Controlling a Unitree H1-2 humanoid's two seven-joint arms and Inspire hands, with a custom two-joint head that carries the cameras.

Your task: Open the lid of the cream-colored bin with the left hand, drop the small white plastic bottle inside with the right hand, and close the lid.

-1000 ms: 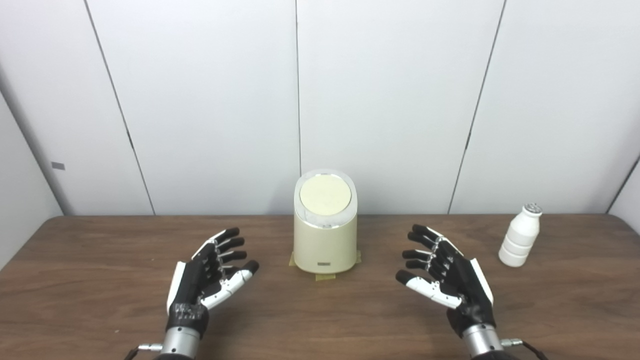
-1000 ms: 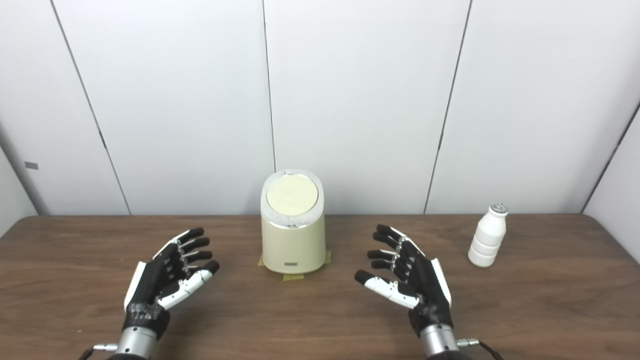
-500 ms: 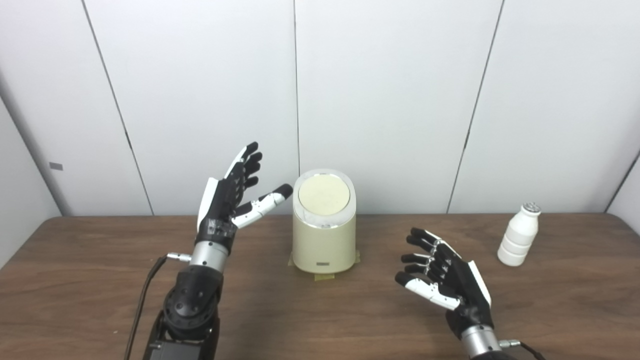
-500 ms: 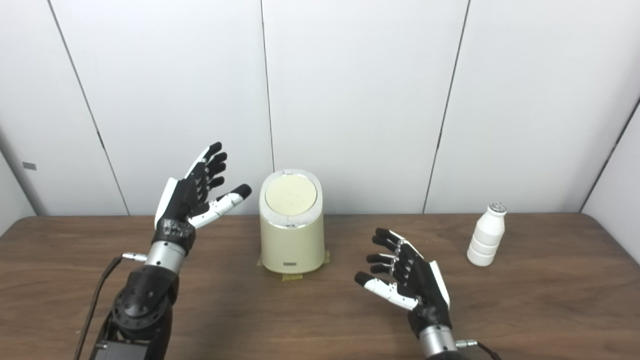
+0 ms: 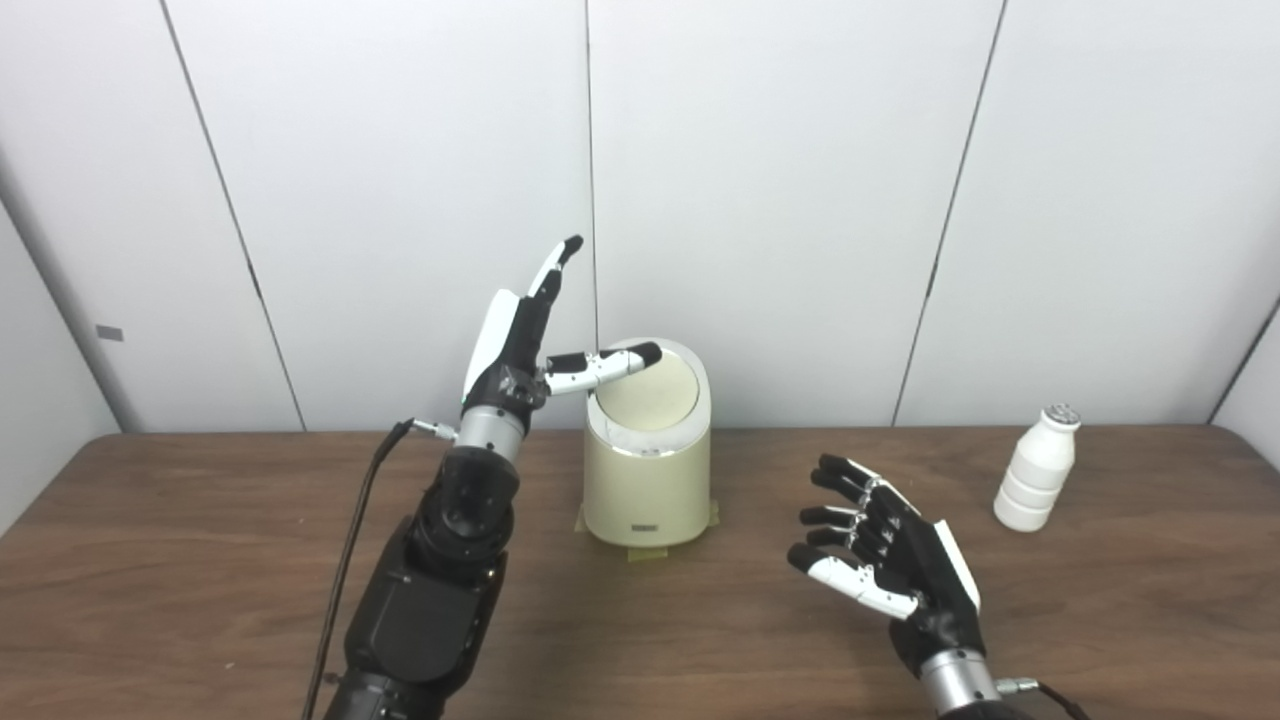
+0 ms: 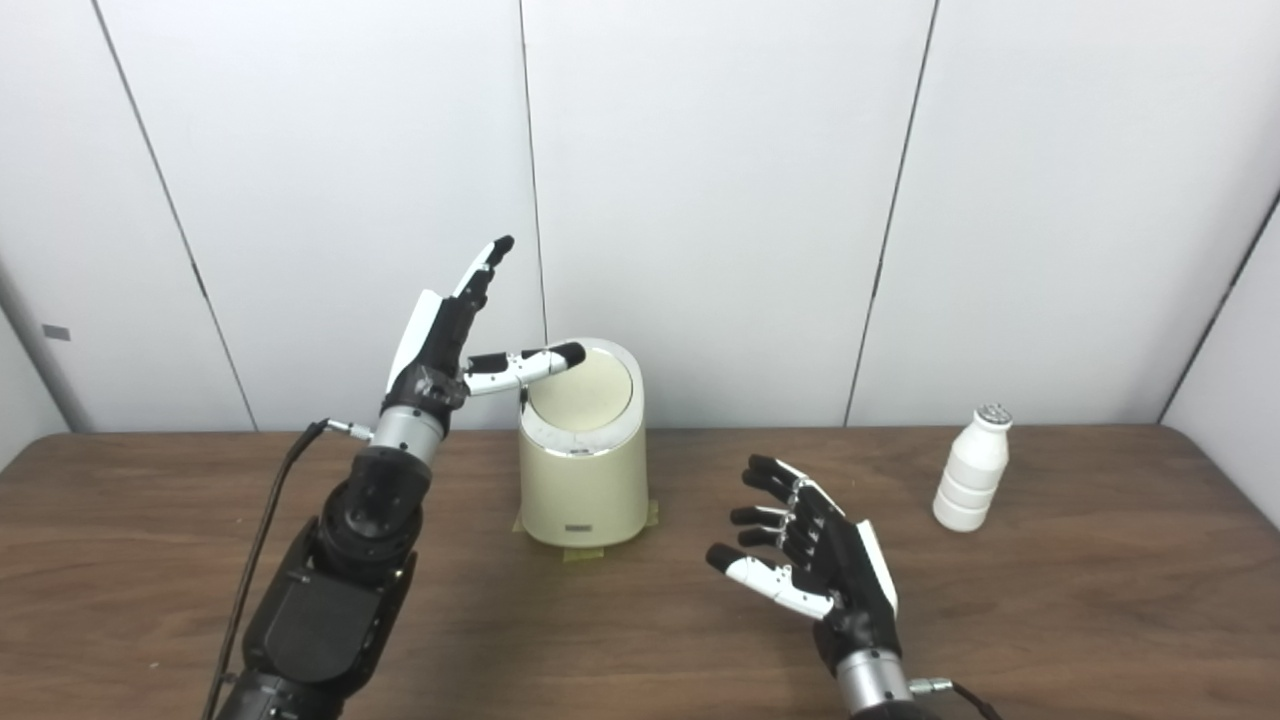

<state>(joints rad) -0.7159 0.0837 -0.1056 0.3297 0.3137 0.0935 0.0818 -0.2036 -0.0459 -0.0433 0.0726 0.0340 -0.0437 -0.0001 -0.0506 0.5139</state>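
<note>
- White wall panels with dark seams stand behind a brown wooden table (image 5: 200, 560).
- The bin (image 5: 647, 470) stands upright at the middle of the table, near the back edge, with bits of tape under its base.
- Its round lid (image 5: 650, 392) lies shut in the sloped top.
- The left hand (image 5: 520, 335) is raised beside the bin's upper left; its fingers are straight, together and pointing up, holding nothing.
- Its thumb (image 5: 605, 365) sticks out sideways over the lid's left rim; whether it touches the lid cannot be told.
- The bottle (image 5: 1038, 470) stands upright at the far right of the table, well apart from the bin and from both hands.
- The right hand (image 5: 890, 555) is low over the table, right of the bin, palm turned inward, fingers spread and slightly curled, holding nothing.
</note>
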